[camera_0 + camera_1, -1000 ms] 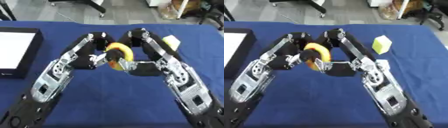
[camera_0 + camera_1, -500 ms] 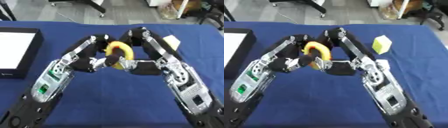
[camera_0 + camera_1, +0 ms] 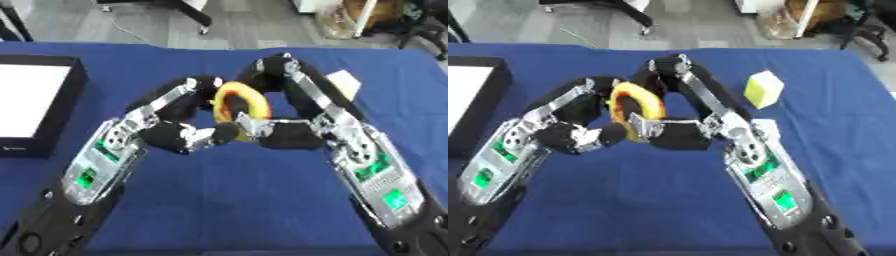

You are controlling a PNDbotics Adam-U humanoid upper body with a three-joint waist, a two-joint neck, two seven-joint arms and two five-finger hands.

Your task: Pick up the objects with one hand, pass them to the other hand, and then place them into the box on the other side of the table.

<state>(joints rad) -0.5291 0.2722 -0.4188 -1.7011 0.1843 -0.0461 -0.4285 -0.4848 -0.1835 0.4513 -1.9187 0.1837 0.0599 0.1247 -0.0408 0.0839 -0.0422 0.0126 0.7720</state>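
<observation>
Your right robot hand [image 3: 284, 135] and left robot hand [image 3: 188, 137] both pinch the yellow-orange plastic ring [image 3: 238, 102] mid-desk, upright; black box with white inside [image 3: 44, 107] lies far left, nearer your left.

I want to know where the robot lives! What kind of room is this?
Probably an office or lab. The blue-covered table stands on a grey floor, with a wheeled chair base behind it and what looks like a cardboard box at the far right.
</observation>
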